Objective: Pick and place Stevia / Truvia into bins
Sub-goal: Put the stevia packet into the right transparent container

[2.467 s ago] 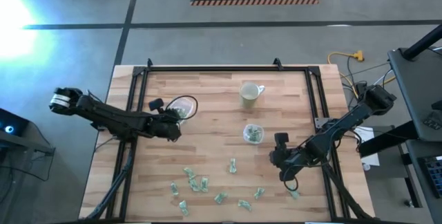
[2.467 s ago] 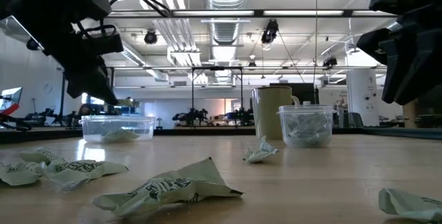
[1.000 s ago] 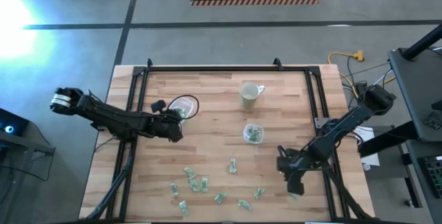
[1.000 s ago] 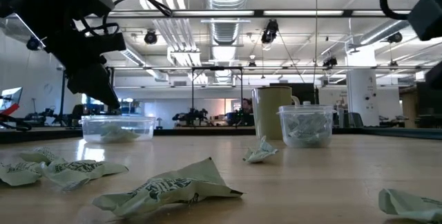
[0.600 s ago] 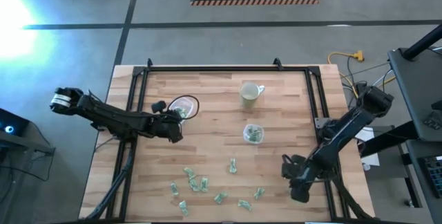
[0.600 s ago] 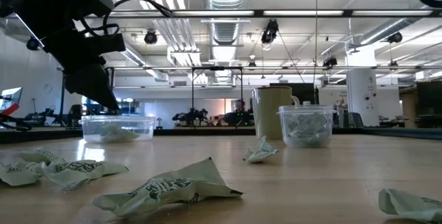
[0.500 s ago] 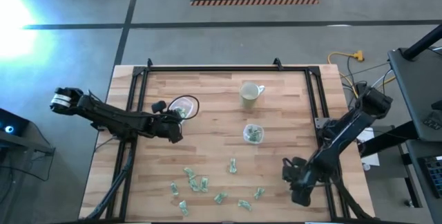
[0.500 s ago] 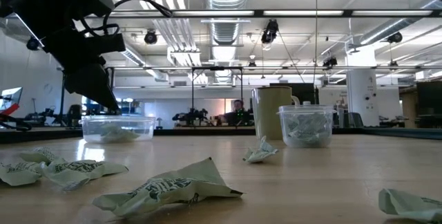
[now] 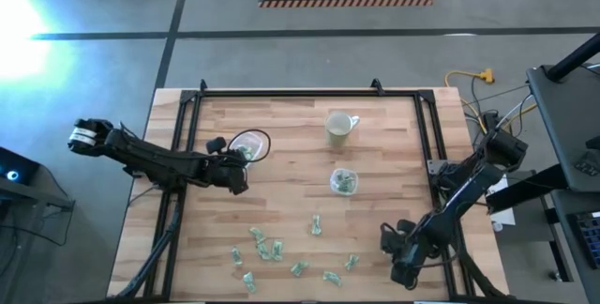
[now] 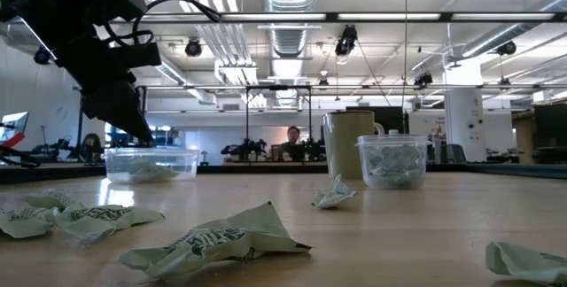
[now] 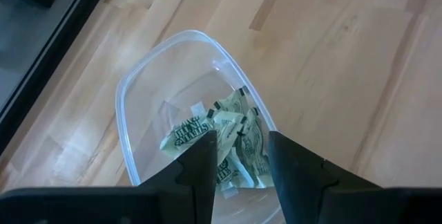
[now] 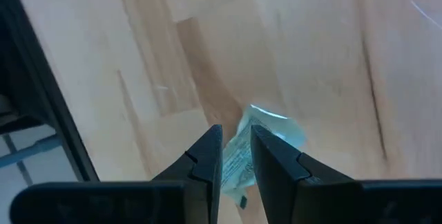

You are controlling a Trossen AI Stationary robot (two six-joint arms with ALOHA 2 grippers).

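Note:
Several green-and-white Stevia packets (image 9: 277, 248) lie loose on the near half of the wooden table. The wide clear bin (image 9: 249, 144) at the far left holds a few packets (image 11: 214, 141). My left gripper (image 11: 239, 141) hovers open just above this bin, with nothing between its fingers. The small clear cup (image 9: 343, 181) at mid-table also holds packets. My right gripper (image 12: 236, 137) points down at the near right corner, over one packet (image 12: 259, 137) lying on the wood. Its fingers stand a narrow gap apart. Whether they touch that packet does not show.
A pale mug (image 9: 338, 128) stands on the far side of the small cup. A black metal frame (image 9: 427, 126) runs along the table's left, far and right edges. In the low view, crumpled packets (image 10: 217, 243) lie close in front.
My right gripper has swung toward the table's near edge, rolling as it went, and now stands over the packet at the near right corner. It has left the low view. The gap between its fingers shows no change.

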